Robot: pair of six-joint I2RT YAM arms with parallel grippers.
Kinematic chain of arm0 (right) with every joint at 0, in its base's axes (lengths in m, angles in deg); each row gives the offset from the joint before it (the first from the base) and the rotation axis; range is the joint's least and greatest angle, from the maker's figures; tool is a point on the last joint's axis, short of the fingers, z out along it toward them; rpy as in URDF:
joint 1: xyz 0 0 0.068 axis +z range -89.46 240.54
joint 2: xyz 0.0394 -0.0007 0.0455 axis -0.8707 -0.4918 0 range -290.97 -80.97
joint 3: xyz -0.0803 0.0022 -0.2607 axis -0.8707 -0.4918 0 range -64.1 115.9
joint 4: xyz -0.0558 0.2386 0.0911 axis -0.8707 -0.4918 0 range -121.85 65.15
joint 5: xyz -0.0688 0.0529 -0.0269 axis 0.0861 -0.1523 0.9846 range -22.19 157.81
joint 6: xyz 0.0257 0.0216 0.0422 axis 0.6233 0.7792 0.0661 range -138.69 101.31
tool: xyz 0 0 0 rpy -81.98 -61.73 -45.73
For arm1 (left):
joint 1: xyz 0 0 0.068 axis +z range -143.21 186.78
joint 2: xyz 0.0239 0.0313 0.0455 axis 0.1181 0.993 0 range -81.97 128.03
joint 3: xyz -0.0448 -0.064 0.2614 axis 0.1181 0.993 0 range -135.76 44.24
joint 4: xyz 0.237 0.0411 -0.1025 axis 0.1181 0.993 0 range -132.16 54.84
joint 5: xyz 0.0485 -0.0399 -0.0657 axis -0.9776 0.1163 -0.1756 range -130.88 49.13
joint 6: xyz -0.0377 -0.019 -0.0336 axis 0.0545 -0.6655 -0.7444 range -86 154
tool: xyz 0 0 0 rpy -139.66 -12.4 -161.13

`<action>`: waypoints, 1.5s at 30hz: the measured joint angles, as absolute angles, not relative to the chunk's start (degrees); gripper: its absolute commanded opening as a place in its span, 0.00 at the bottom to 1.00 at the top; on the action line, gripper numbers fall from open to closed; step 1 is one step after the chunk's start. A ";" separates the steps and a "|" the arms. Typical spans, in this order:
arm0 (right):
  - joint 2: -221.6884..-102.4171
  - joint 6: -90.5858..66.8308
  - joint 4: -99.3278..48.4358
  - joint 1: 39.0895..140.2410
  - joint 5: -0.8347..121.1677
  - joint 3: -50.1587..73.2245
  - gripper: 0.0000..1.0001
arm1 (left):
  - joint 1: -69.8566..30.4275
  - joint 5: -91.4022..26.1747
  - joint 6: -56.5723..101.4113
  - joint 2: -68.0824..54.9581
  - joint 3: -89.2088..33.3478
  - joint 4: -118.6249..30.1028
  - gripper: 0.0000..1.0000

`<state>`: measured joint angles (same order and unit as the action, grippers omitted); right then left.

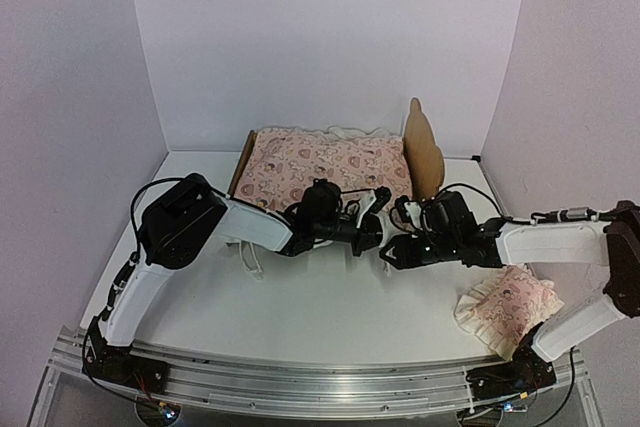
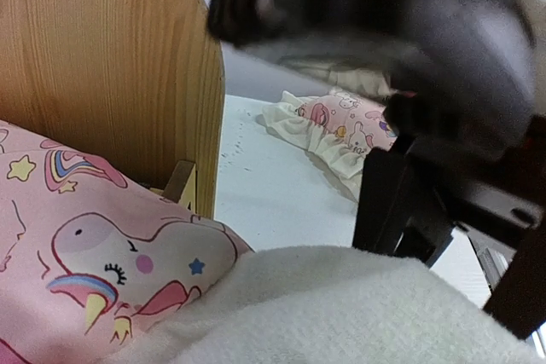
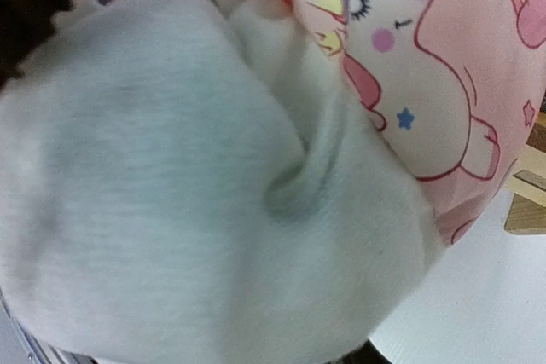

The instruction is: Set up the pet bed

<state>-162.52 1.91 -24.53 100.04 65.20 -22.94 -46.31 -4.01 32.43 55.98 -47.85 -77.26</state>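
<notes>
Top external view: the pet bed (image 1: pixel 424 152) stands at the far middle of the worktop (image 1: pixel 330 327). Its plywood headboard is upright at its right end and a low board is at its left end. A pink printed cover (image 1: pixel 330 169) lies over the bed from end to end. Both arms reach to the bed's near side, by the headboard end. The left hand (image 1: pixel 372 219) and the right hand (image 1: pixel 398 249) are close together at the cover's near edge. Their fingers are dark and overlapping, so I cannot tell whether either hand is wide, narrow or gripping fabric. A small pink ruffled pillow (image 1: pixel 508 309) lies on the worktop, well apart from the bed, nearer than its headboard end and to the right.

Left wrist view shows the headboard (image 2: pixel 102 66) with the cover (image 2: pixel 102 262) against it and the cover's white fleecy underside (image 2: pixel 341 304) turned up in front. Right wrist view is filled by that underside (image 3: pixel 171 193) and the unicorn print (image 3: pixel 444 66).
</notes>
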 measured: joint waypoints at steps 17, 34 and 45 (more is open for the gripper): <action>-155.87 1.30 -44.53 95.17 72.40 -19.74 0.16 | -46.38 -5.13 32.48 56.90 -48.74 -78.27 0.00; -169.33 0.40 -18.56 94.59 74.11 -22.61 0.23 | -46.45 -5.57 32.40 56.90 -48.73 -78.12 0.00; -170.79 -3.42 -9.39 93.72 67.08 -25.92 0.31 | -46.25 -5.23 23.03 56.83 -49.49 -78.21 0.00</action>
<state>-170.79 -3.42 -9.39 93.72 67.08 -25.92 -46.25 -5.23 23.03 56.83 -49.49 -78.21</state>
